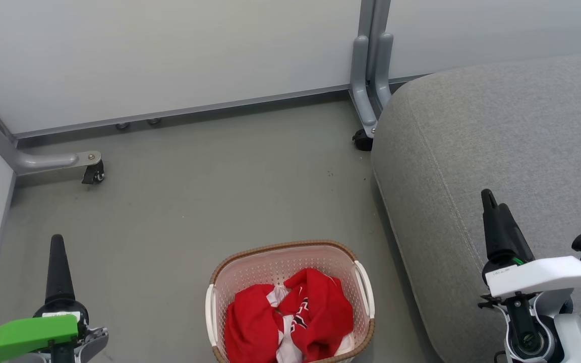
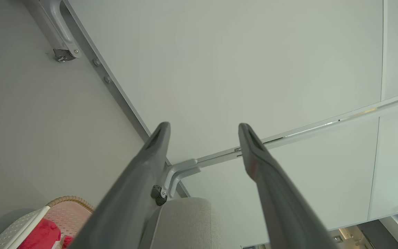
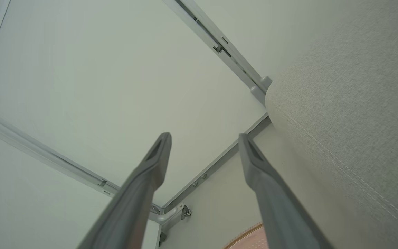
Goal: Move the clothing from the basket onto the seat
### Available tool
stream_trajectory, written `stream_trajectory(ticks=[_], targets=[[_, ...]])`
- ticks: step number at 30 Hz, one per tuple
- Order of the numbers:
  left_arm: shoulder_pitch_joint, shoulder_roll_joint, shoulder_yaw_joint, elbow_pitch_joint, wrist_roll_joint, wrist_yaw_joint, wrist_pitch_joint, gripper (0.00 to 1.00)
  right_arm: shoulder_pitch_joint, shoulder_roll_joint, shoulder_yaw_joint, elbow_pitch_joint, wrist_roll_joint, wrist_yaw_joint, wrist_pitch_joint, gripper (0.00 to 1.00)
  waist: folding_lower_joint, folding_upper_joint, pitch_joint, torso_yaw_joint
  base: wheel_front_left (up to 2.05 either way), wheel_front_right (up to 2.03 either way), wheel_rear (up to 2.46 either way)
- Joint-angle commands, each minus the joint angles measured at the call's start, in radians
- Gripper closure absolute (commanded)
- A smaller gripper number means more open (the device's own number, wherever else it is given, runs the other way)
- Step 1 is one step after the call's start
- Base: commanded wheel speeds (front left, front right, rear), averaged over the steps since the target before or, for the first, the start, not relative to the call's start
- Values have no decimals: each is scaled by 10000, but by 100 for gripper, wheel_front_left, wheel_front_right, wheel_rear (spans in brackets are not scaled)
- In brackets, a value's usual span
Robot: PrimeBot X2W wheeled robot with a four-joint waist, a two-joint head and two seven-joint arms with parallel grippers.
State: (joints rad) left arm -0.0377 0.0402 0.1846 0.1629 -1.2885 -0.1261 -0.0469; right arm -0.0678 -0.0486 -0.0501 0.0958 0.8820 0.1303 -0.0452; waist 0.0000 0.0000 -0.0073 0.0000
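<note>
The clothing (image 1: 290, 315) lay heaped in the basket (image 1: 280, 248) on the grey floor (image 1: 194, 191), just left of the seat (image 1: 497, 151). Pale wall panels (image 1: 169, 50) closed the far side. The left gripper (image 2: 204, 128) and right gripper (image 3: 204, 138) stood released, empty.

Floor (image 1: 194, 201) is plain matte grey with a few dark specks. Pale partition panels (image 1: 169, 50) box in the corner, with a grey metal rail (image 1: 220, 107) along the bottom and curved support legs (image 1: 38, 160) on little black casters (image 1: 93, 174). Lighting's soft and even.
</note>
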Motion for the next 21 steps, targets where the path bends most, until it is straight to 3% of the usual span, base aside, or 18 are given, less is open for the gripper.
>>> stream_trajectory(ticks=[1,10,21], targets=[[0,65,51,-262,357,-26,-96,0,-246,-95,80,-317,-502,2,-113,0,0,0,-11,14,0,0,0],[241,76,-286,-984,2518,-26,-398,0,-107,-302,627,-823,-2472,3,-414,0,0,0,-66,79,0,0,0],[570,85,-1620,-1726,5629,734,-732,0,155,-343,1198,-1002,-4246,3,-754,0,0,0,-128,98,0,0,0]])
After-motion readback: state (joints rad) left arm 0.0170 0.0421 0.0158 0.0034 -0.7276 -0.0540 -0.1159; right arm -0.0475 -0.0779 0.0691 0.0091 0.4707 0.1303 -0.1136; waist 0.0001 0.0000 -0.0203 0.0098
